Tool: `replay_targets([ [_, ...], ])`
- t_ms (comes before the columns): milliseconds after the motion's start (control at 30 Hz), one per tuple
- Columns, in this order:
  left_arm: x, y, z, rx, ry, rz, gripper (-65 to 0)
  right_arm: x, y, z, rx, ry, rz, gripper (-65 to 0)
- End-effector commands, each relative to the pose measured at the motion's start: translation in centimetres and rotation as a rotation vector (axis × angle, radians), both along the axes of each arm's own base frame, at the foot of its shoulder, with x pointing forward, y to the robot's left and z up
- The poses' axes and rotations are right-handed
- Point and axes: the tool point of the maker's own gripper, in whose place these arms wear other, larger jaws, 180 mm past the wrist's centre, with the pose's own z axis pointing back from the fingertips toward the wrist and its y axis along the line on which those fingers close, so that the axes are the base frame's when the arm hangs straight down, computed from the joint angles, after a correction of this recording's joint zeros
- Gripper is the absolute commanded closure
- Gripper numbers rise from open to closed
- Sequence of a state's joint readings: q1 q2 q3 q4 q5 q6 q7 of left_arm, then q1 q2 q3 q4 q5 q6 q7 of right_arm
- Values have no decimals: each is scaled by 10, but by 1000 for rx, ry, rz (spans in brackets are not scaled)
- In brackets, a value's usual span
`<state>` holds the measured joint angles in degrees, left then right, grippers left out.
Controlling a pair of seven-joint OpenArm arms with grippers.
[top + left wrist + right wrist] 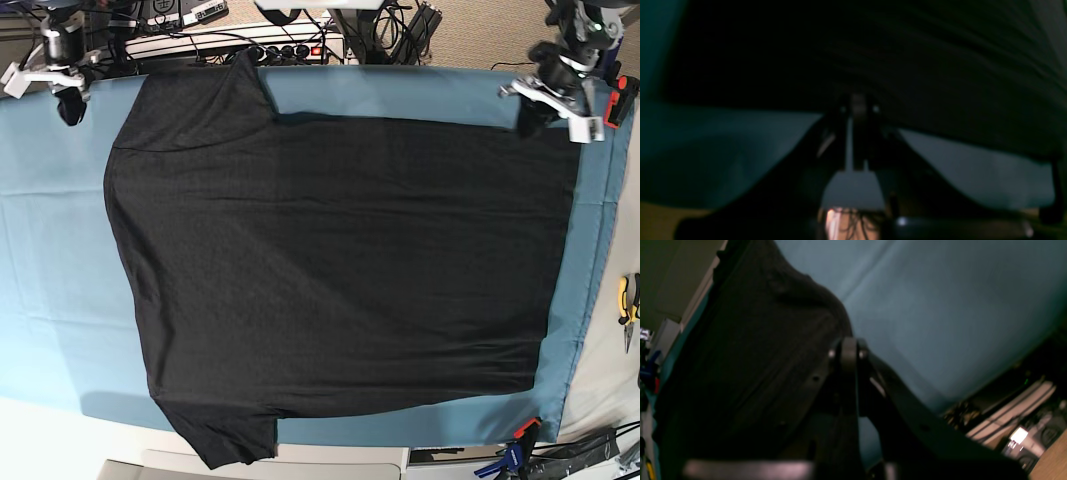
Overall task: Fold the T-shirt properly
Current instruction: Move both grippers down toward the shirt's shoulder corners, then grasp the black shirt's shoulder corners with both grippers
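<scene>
The black T-shirt [340, 270] lies spread flat, plain side up, on the blue table cloth [60, 250], with its sleeves at the left. My left gripper [528, 120] is at the shirt's far right corner. In the left wrist view, the left gripper [858, 105] looks shut right at the edge of the shirt [940, 66]; I cannot tell whether it pinches fabric. My right gripper [68, 105] hangs over bare cloth left of the far sleeve. In the right wrist view, the right gripper [848, 351] looks shut, with the shirt [750, 356] beside it.
Cables and a power strip [290, 45] run along the table's far edge. Yellow pliers [627, 305] lie off the cloth at the right. An orange and blue clamp [520, 440] holds the cloth at the near right corner.
</scene>
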<state>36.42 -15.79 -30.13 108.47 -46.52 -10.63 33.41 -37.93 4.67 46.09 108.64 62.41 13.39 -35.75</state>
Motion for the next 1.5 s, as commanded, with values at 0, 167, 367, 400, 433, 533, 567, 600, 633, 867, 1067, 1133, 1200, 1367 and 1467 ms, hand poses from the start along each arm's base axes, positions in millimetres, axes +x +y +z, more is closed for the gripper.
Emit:
replay_targets([
  [0,9,10,12,7,-54,-2,-39,4,-5,13,-41,-34,10,-13],
  [167,28,47,32,68,-108,-4,-39,5,-19,15,-168,29,34,-13],
  [367,39,95,70,256,-192,-4,-39,-5,-32,5,-338,165,47,-13],
  [400,41,104,78,298,-216,7,-39,-6,-35,4,-368,184,46,-13],
  [433,42,111,84,342,-235,13,-39,-7,-37,4,-396,198,43,-13],
  [533,40,126,88,434,-215,12,-39,-5,-37,0,-427,218,29,-13],
  [567,39,128,87,453,-199,9,-39,-4,-35,-2,-415,216,26,-14],
  [600,37,129,85,468,-185,5,-39,-3,-33,-4,-400,215,21,-14],
  [633,35,130,81,469,-161,1,-39,-3,-29,-7,-374,211,17,-26],
  [867,29,129,70,457,-91,-11,-39,-12,-2,-27,-130,158,-54,-242],
  [1067,29,128,70,447,-94,-11,-39,-15,23,-45,6,160,-33,-243],
  [1133,29,128,70,447,-94,-11,-39,-14,37,-61,54,182,-10,-243],
  [1200,29,128,70,447,-94,-11,-39,-11,52,-77,100,203,19,-243],
  [1367,29,128,70,447,-94,-11,-39,0,77,-100,143,236,81,-243],
  [1467,29,128,70,447,-94,-11,-39,2,89,-103,161,249,117,-243],
])
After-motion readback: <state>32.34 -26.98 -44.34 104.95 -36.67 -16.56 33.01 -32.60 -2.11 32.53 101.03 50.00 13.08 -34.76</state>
